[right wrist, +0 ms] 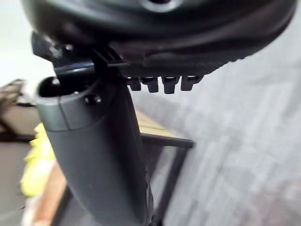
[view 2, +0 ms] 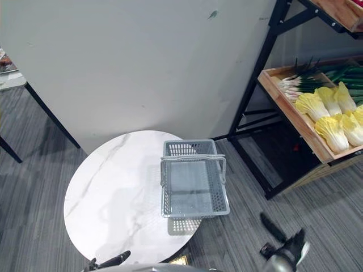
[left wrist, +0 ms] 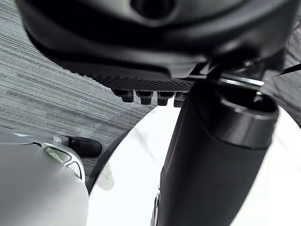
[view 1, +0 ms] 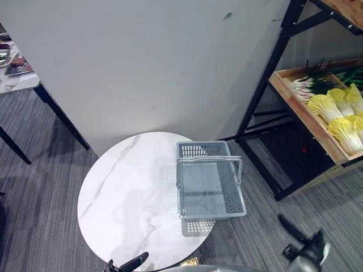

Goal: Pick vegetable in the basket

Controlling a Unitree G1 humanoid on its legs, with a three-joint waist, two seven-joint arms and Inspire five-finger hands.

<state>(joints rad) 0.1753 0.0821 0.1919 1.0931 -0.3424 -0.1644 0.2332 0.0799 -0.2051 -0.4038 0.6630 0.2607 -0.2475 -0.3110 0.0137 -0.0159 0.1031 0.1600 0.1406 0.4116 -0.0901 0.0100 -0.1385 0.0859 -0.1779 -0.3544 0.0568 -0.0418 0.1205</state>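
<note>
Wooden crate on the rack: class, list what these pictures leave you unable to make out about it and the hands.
Left eye view: the right edge cuts off the wooden crate, so its count of cabbages is unknown.
Left eye view: the bottom edge cuts off most of the left hand.
Right wrist view: the cabbages are blurred, partly behind the right hand.

Grey carpet floor (view 1: 45, 187); white wall (view 1: 142, 62); black shelf (view 1: 266, 85).
</note>
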